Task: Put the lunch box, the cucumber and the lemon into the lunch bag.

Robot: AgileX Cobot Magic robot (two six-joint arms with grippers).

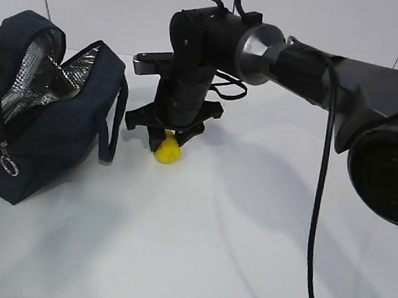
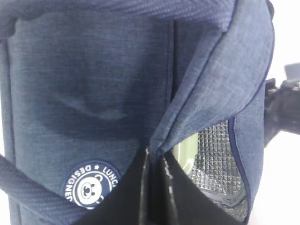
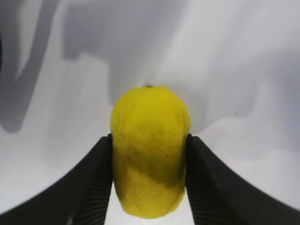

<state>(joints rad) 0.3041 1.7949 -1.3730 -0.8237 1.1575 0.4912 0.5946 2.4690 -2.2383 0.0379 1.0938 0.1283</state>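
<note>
Lemon (image 3: 150,150), small, bright yellow, oval, pointed tip: on the white table (image 1: 245,253), just right of the dark navy fabric lunch bag (image 1: 51,133), which stands unzipped with silver lining showing. My right gripper (image 3: 150,164) pinches it across its middle, one dark ribbed finger (image 3: 93,178) on each flank. I judge it light, firm, with a waxy rind that could slip; this mid-body hold suits it. My left gripper (image 2: 154,187) clamps the bag's rim, holding the mouth open. Pale sage-green lunch box (image 2: 185,152) lid visible inside. Cucumber: not in view.
</note>
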